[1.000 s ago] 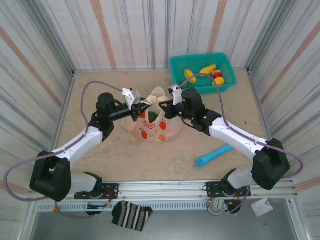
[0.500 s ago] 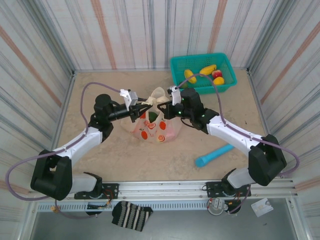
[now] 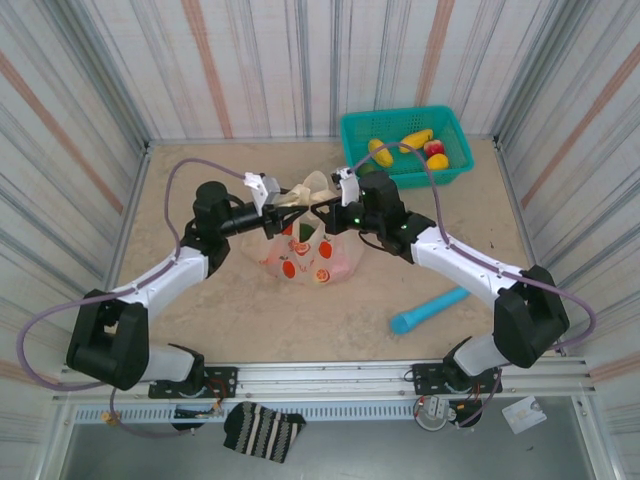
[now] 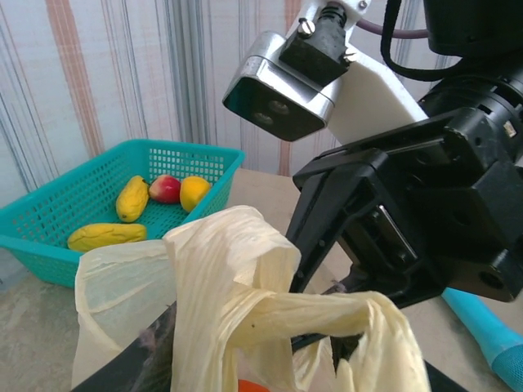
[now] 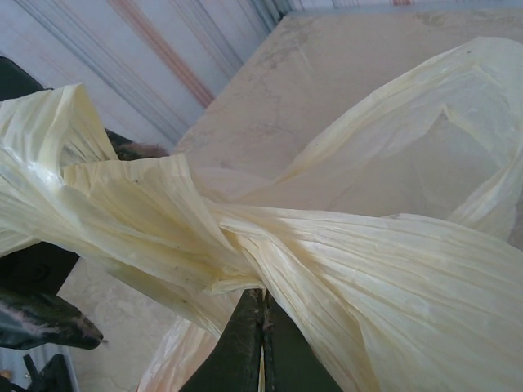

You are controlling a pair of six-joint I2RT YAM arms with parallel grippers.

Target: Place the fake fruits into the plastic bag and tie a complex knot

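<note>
We're looking down into a boxed-in bay. The far wall (image 3: 260, 70) runs in pale vertical stripes, grey and white with the odd rust-pink band. The left wall (image 3: 60, 150) and right wall (image 3: 585, 120) carry the same pattern, fanning outward from above. Between them is a beige, speckled tabletop (image 3: 300, 310) under soft, even light. Along the near edge runs a silver metal rail (image 3: 330, 378), with a grey ledge (image 3: 380, 445) just below.

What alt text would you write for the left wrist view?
Twisted cream bag handles fill the foreground, the right arm's black wrist close behind. At left, a teal basket holds yellow and red fruits.
</note>
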